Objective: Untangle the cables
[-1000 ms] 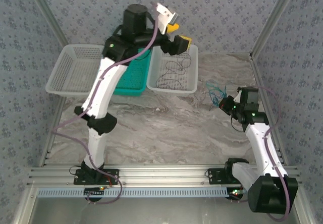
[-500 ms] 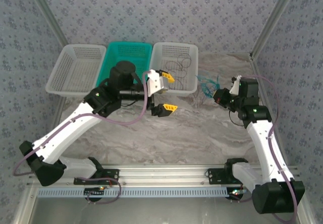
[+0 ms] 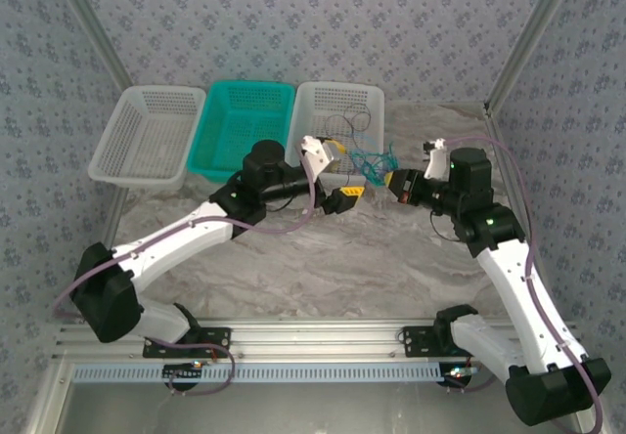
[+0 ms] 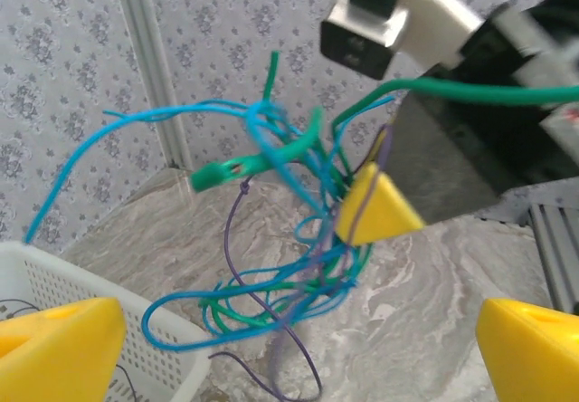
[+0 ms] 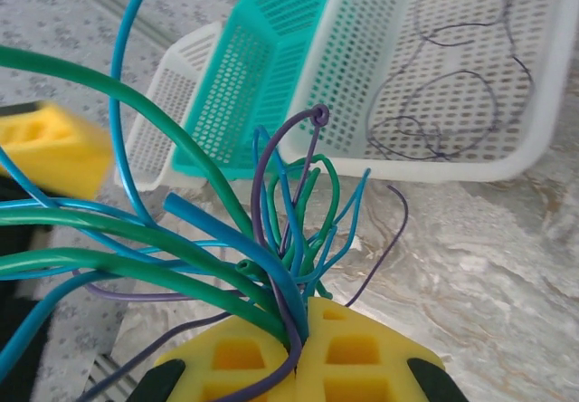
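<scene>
cables [image 3: 373, 163] | blue, green, purple strands | tangled bunch | hanging above tabletop [image 3: 323, 258], just beside right-hand white basket [image 3: 337, 86]

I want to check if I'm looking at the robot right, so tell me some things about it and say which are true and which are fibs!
1. The right pincer is shut on a bunch of blue, green and purple cables. True.
2. The left pincer is shut tight. False: it is wide open, close to the bunch.
3. The teal basket sits between the left white basket and the right white basket. True.
4. The thin dark wires lie in the teal basket. False: they lie in the right white basket.
</scene>
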